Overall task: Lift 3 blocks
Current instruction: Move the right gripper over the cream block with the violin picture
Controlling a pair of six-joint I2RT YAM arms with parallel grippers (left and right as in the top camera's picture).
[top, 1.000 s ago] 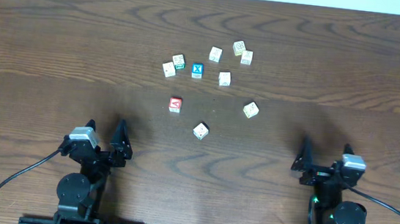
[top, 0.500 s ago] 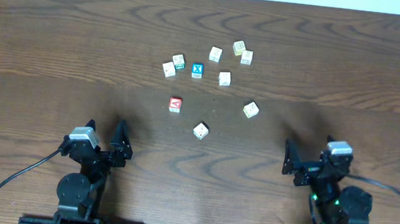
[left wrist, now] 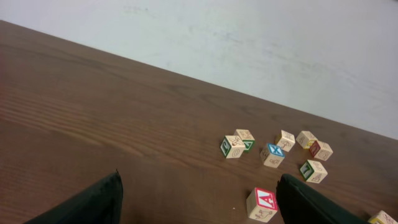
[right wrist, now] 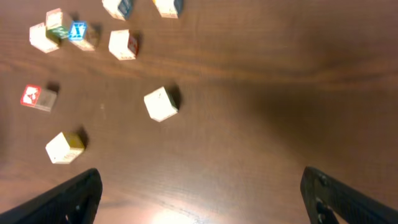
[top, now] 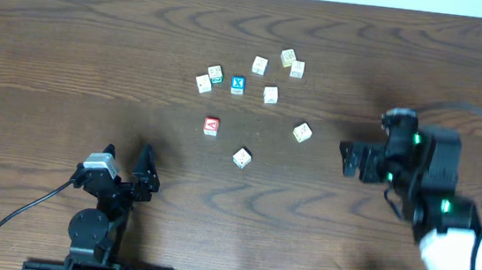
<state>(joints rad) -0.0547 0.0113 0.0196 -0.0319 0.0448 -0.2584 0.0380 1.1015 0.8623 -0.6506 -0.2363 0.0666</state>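
1. Across the dark wooden table (top: 73, 39), only the right arm (top: 445, 226) has moved in the last second. It has swung up from its post at the near edge and reached forward and left, toward the cubes.
2. The right gripper (top: 348, 160) hovers over bare wood with its fingers spread wide and nothing between them.
3. The left gripper (top: 125, 164) sits where it was at the near left edge, fingers wide apart and empty.
4. The blocks all lie on the table, none lifted. One (top: 302, 132) is closest to the right gripper, with only bare wood between them. Another (top: 241, 158) lies further left and nearer the front, and a third (top: 271, 94) sits further back. More cream cubes form a loose arc behind it.
5. The red cube (top: 212, 126), marked A, lies left of the two front blocks, apart from both.
6. The blue cube (top: 238, 85), marked X, sits in the back group, just beside a cream cube on its left.
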